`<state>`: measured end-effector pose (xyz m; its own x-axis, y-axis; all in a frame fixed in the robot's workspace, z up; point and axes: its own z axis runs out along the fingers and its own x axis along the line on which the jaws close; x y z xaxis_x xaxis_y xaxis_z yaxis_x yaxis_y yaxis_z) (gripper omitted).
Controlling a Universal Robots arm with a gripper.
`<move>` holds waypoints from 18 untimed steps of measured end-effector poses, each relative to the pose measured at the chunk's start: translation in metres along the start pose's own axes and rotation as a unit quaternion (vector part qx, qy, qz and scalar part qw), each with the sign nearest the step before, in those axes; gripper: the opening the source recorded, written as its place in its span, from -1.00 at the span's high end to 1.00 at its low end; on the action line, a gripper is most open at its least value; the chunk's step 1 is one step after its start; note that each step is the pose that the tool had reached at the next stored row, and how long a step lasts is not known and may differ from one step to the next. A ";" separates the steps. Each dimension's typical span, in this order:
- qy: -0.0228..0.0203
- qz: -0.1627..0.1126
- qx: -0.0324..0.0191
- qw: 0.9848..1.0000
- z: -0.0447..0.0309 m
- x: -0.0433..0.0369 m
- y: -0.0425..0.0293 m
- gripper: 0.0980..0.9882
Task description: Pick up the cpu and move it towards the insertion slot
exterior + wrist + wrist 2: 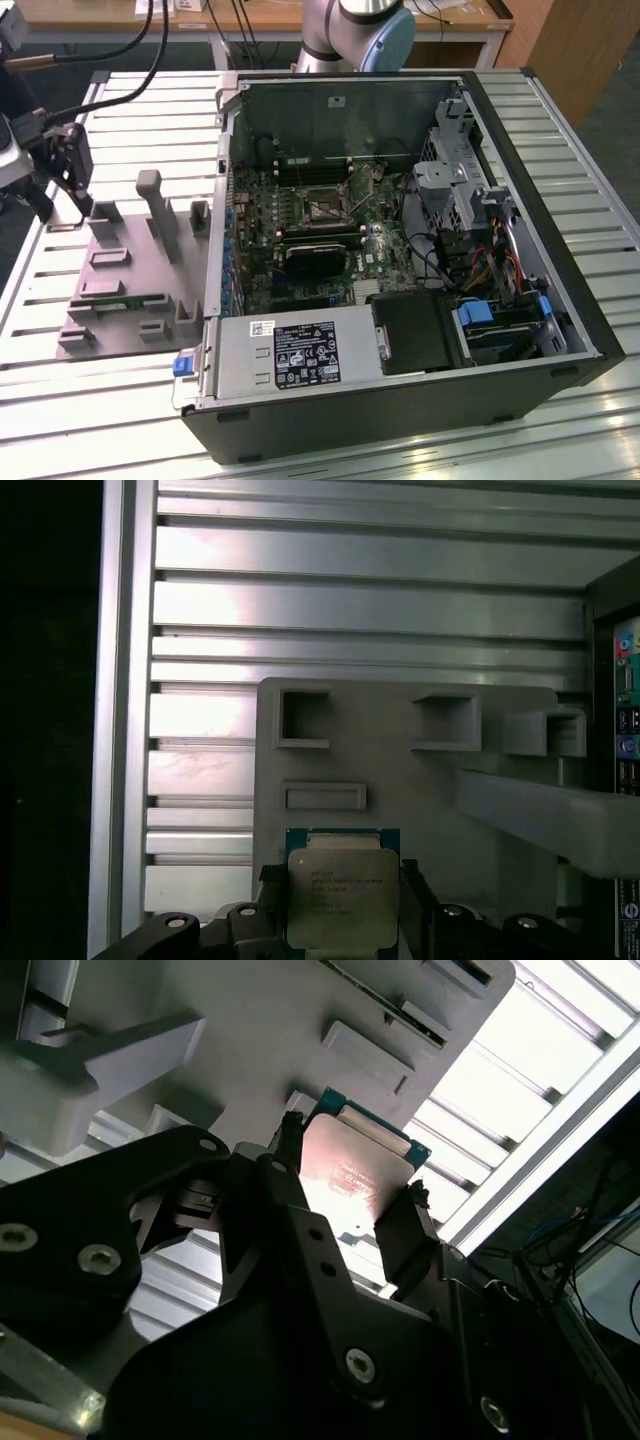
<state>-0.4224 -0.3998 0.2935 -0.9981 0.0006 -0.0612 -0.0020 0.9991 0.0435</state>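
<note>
First wrist view: pincer closed on two opposite edges of the cpu.
Chip look: flat square, silvery lid with faint print, green rim.
Chip place: over the grey fixture plate on the slatted worktop.
Exterior view: insertion slot sits well apart, toward three o'clock from the plate.

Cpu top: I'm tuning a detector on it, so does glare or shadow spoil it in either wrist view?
In the second wrist view the cpu carries a pinkish sheen, the claw flanking it is near-black, and the table slats behind blow out white; in the first wrist view the cpu is evenly lit, with mild glare on the slats.
</note>
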 end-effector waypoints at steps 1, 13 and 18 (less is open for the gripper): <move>0.000 0.000 0.000 1.000 -0.0028 -0.0002 0.0001 0.01; -0.003 0.000 0.000 1.000 -0.0392 -0.0024 0.0017 0.01; -0.005 0.000 0.000 1.000 -0.0531 -0.0033 0.0023 0.01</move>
<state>-0.4223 -0.3998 0.3467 -0.9975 0.0008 -0.0707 -0.0023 0.9991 0.0434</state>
